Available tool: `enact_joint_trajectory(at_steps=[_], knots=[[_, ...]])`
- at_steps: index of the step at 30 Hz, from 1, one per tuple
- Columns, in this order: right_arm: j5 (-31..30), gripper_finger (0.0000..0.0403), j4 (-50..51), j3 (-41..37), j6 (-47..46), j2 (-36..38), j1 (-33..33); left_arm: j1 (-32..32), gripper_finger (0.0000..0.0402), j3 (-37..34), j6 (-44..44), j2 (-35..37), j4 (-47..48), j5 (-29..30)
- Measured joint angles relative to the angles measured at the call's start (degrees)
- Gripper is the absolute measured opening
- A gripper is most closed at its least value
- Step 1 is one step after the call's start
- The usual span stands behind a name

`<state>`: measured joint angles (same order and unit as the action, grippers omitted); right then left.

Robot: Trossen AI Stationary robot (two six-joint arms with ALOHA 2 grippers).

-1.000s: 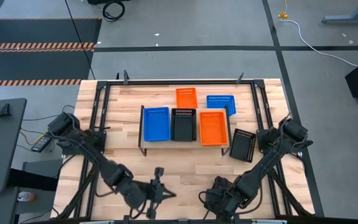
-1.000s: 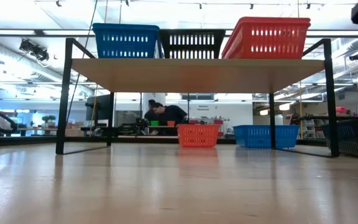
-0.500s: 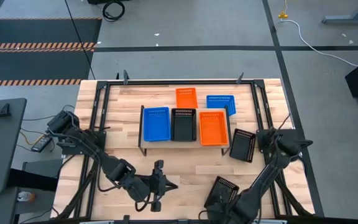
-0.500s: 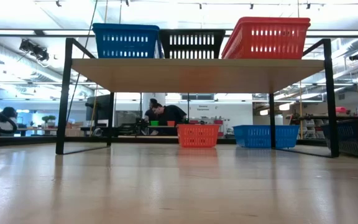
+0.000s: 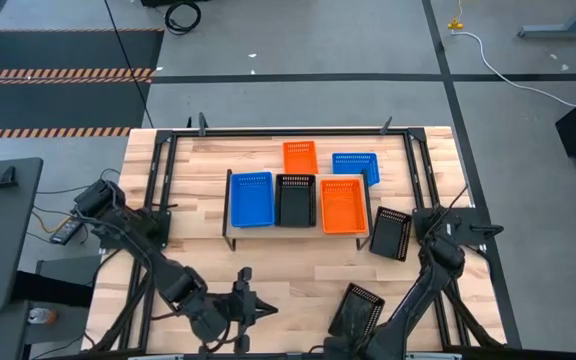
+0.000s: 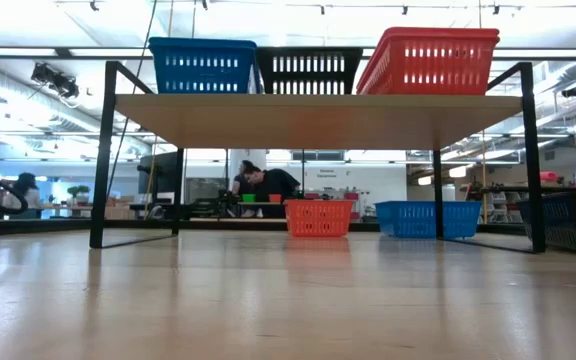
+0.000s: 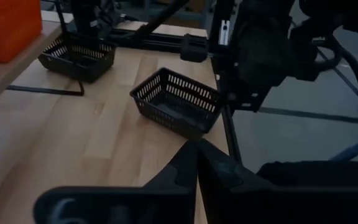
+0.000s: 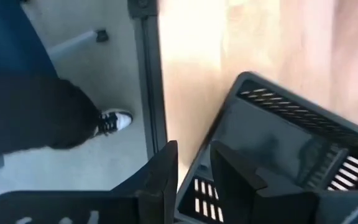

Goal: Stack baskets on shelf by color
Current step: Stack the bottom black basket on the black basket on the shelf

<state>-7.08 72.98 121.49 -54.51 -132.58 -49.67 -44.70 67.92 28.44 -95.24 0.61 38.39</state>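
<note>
On the shelf [image 5: 298, 229] a blue basket [image 5: 251, 198], a black one [image 5: 294, 199] and an orange one [image 5: 343, 204] sit side by side. Behind it an orange basket [image 5: 300, 156] and a blue basket [image 5: 356, 165] rest on the table. A black basket [image 5: 390, 232] lies right of the shelf. A second black basket [image 5: 357, 309] is near the table's near edge, and my right gripper [image 8: 194, 149] is part open over it. My left gripper [image 7: 196, 171] hovers shut over the near edge, left of that basket [image 7: 176, 102]. My right gripper is over one side wall of the near black basket, close to a corner. One finger [image 8: 160, 177] stands outside the wall and the other [image 8: 238, 180] over the inside of the basket. I cannot tell whether the basket is clear of the table.
Dark metal frame rails [image 5: 423, 180] run along the table's sides and far edge. Bare wood lies between the shelf and the near edge [image 5: 298, 270]. A person's leg and shoe [image 8: 114, 121] show on the floor beyond the table's edge. People stand far off in the room [image 6: 263, 185].
My right arm has drawn back toward the near edge, and the black basket under it now shows for the most part in the high view. My left gripper has stayed nearly in place.
</note>
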Motion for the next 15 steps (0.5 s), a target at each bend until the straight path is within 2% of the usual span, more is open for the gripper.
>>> enact_joint_trajectory(at_steps=[4,11,15], knots=[[-0.2,0.0122,0.4,-1.1,-1.5,0.4,0.1,-1.3,0.0012,0.0,0.6,-0.4,0.7,2.0],[-0.3,0.0211,-1.8,-6.5,-6.6,0.3,1.3,-2.0,0.0020,0.0,-0.4,-0.4,2.3,3.0],[1.6,0.0240,-4.9,-8.2,-7.9,0.3,1.9,-2.0,0.0017,0.0,-2.1,-0.4,2.2,3.0]])
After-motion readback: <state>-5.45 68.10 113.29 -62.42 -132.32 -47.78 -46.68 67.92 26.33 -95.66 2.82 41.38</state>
